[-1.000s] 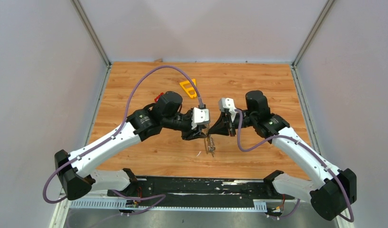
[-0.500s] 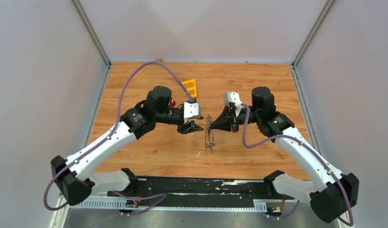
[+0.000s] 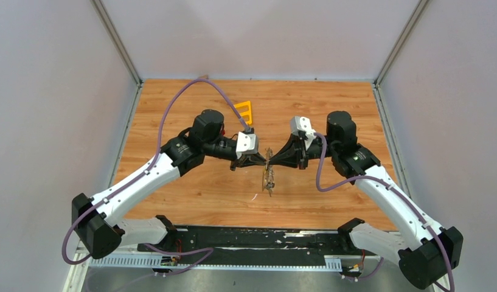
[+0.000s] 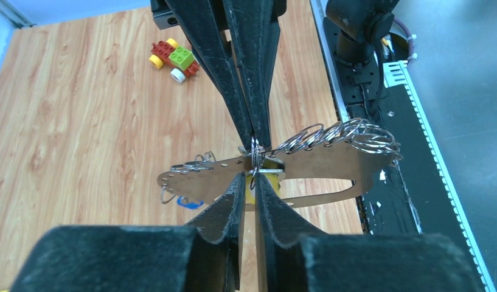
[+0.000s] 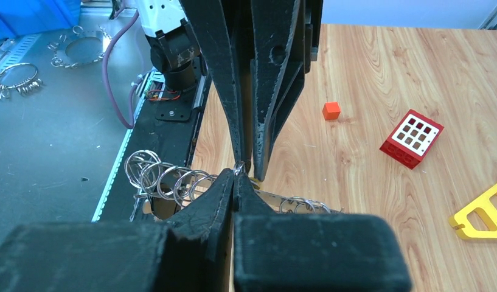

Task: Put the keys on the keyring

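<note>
The keyring (image 3: 269,177) is a flat grey metal loop with holes and several small wire rings. It hangs above the table between both grippers. My right gripper (image 5: 235,173) is shut on a small ring at the keyring's (image 5: 173,182) top edge and carries it. My left gripper (image 4: 250,176) faces it from the other side. Its tips stand a narrow gap apart on either side of a small ring on the keyring (image 4: 331,159). A yellow key head (image 4: 271,165) shows behind the plate, and a blue tag (image 4: 185,202) hangs at its left end. Other keys are too small to tell.
A yellow triangular frame (image 3: 244,111) lies behind the left arm. Toy bricks (image 4: 173,56), an orange block (image 5: 331,111) and a red block (image 5: 412,137) lie on the wood. Spare ring bunches (image 5: 17,76) lie on the metal bench past the black rail (image 3: 258,238).
My left gripper drew back to the left from the keyring, then came back to it. The right gripper rose a little toward the far side, still holding the keyring.
</note>
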Tool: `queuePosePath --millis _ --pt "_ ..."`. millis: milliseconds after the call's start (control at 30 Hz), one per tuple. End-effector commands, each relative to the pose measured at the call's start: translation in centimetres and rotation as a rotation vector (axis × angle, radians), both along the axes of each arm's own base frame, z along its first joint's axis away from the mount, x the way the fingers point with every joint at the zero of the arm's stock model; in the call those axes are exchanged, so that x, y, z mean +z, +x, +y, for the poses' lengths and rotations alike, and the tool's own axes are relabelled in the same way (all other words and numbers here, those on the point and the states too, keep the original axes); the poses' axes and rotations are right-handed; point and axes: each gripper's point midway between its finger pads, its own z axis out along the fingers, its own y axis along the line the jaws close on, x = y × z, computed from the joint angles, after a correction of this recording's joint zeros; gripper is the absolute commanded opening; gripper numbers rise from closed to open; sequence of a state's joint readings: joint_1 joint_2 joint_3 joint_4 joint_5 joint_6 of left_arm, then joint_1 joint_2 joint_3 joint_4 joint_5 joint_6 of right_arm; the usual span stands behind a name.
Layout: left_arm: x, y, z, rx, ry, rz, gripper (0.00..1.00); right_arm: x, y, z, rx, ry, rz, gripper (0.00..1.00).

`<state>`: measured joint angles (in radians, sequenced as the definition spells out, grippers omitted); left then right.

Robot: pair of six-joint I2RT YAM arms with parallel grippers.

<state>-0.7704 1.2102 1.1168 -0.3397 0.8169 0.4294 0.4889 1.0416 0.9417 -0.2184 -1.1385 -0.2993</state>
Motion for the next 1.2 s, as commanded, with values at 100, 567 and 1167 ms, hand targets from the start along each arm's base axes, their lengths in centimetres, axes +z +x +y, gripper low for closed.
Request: queuePosePath --millis 100,567,1167 --pt "0.4 -0.4 -0.4 -0.044 -0.039 -0.003 0.10 2.0 -0.4 0.0 0.033 0.059 -0.053 0.00" --pt "0.4 -0.7 -0.7 -0.044 -0.067 0.034 0.00 2.1 0.2 0.6 0.030 0.117 -0.018 0.00" --pt "-0.3 0.2 -0.5 -0.020 0.000 0.016 0.09 2.0 0.2 0.6 0.034 0.121 -0.013 0.00"
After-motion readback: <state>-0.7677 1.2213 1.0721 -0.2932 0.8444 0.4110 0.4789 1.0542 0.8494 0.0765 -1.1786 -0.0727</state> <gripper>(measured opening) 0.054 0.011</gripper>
